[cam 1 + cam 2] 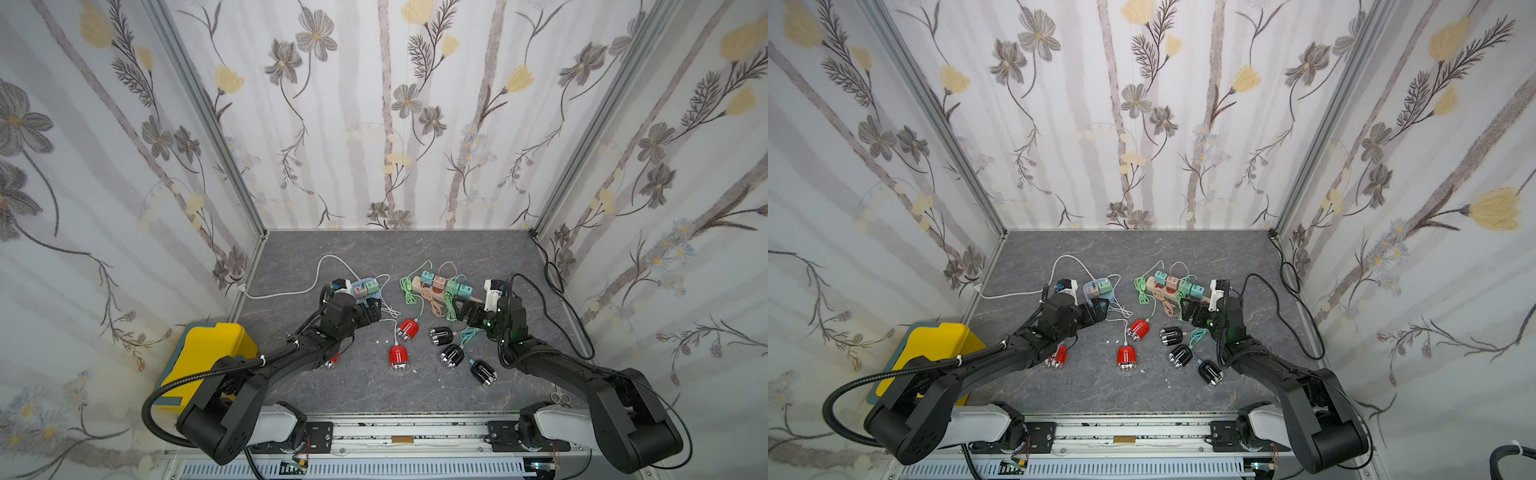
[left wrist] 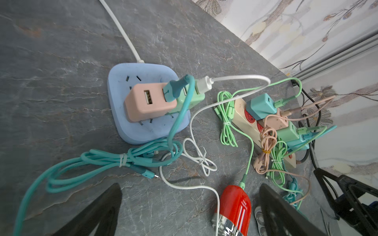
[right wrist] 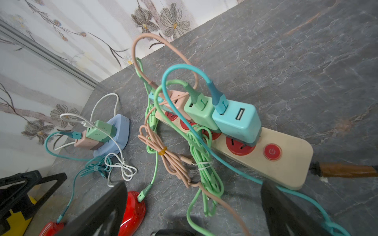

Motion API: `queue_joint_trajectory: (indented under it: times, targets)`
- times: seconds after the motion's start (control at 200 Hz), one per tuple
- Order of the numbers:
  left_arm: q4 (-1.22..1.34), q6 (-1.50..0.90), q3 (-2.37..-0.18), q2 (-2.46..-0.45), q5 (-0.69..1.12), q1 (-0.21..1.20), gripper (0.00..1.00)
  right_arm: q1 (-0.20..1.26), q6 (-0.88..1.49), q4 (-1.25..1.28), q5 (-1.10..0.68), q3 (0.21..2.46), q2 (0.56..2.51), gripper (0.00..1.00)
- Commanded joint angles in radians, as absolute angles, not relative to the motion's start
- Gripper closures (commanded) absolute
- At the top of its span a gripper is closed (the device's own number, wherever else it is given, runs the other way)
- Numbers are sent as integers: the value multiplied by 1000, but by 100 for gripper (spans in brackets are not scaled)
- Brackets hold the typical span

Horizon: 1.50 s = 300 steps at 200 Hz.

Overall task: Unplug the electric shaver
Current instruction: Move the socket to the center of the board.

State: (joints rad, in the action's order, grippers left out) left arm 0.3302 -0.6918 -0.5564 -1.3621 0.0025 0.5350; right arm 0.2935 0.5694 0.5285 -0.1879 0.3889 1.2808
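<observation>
The left gripper (image 2: 189,187) has its fingers (image 2: 98,212) spread wide with nothing between them. The right gripper (image 3: 194,182) is just as wide and empty.

In the left wrist view a red shaver (image 2: 235,204) lies just beside one finger, with a green plug (image 2: 243,180) seated in its tail. In a top view this shaver sits at four o'clock of the left gripper, near the middle of the table (image 1: 332,257). Its green cable (image 2: 250,157) runs toward one o'clock to the strip (image 1: 436,289). A second shaver (image 1: 399,358), on a white cable (image 1: 395,332), lies at six o'clock of the first. Three black shavers (image 1: 452,355) trail off toward four o'clock.

The red shaver looks small and light, with a glossy, slippery shell, so a tug on the soft cable would likely drag it along rather than free it. The stiff plug collar is the best place to pinch. The other gripper should pin the body across its sides, clear of the shiny cutter end.

White lettering and two stripes run along the red shell, too small to read. The strip's red button (image 3: 272,151) bears a power symbol. No brand is legible.
</observation>
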Motion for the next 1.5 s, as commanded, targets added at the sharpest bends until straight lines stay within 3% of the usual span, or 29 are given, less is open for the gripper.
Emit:
queue_joint_trajectory:
  times: [0.0,0.345,0.929,1.179,1.494]
  targets:
    - [376,-740,-608,-1440,40,534,0,271,641,653,-278,400,1339,0]
    - [306,-784,-757,-1674,77,535,0,220,703,711,-306,452,1500,0]
    - [213,-646,-965,-1830,22,437,0,165,715,737,-306,587,1693,0]
    - [266,-623,-949,-1788,79,447,0,153,674,691,-296,656,1707,0]
    - [345,-611,-813,-1596,90,534,0,216,630,606,-248,502,1486,0]
